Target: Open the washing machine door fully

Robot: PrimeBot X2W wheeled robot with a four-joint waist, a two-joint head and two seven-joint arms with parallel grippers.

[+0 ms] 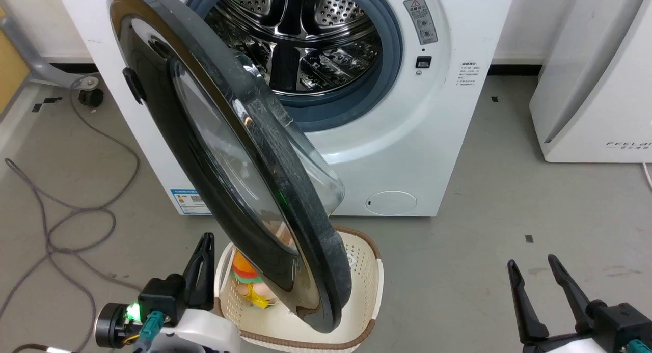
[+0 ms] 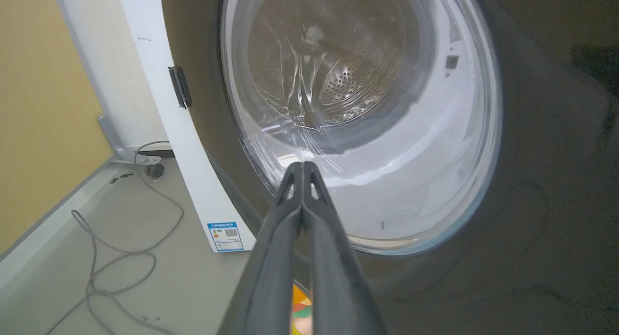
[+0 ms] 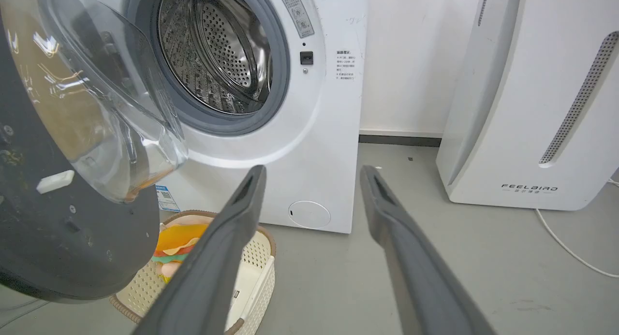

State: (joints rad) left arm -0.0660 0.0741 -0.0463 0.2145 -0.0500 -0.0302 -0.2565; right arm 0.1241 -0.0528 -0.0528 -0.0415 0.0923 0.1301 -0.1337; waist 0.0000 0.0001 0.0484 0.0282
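STEP: opening unfinished | round glossy black glass-centred washing machine door (image 1: 229, 154) part-open, close ahead of left gripper (image 2: 303, 167), fingers together, empty | right gripper (image 3: 312, 173) spread, idle | NEXT, judged: swing it wider.

At lower centre I see a cream basket (image 1: 364, 277) holding a colourful toy (image 1: 245, 277). A grey cable (image 1: 60, 209) loops over the floor (image 1: 484, 215) at left; a white appliance (image 1: 596, 88) stands upper right.
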